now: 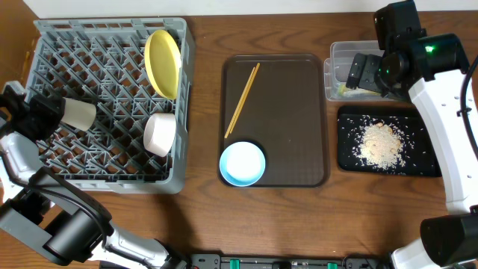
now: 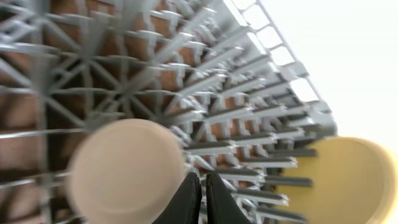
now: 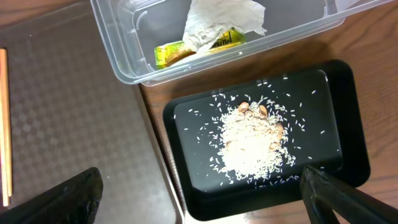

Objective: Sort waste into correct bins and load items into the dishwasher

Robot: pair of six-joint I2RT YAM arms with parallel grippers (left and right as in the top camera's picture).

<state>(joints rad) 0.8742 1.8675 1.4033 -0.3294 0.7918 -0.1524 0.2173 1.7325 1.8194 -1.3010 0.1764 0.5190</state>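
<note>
Whitish rice scraps [image 3: 252, 140] (heaped, stray grains around) in black tray [image 3: 193, 180].

A dark brown serving tray [image 1: 291, 127] lies mid-table on the wooden table [image 1: 202, 217], long sides running from 12 to 6 o'clock.

Wooden worktop [image 1: 202, 112].
- Left: grey dish rack [image 1: 104, 28] holding a yellow plate [image 1: 163, 63] on edge, and a white bowl [image 1: 160, 134] and cream cup [image 1: 78, 113] lying on their sides.
- Centre: brown serving tray [image 1: 291, 127] with chopsticks [image 1: 243, 99] and a light blue bowl [image 1: 242, 164].
- Right: clear tub [image 1: 343, 49], with a black tray [image 1: 351, 161] beside it bearing rice scraps [image 1: 382, 144].
</note>
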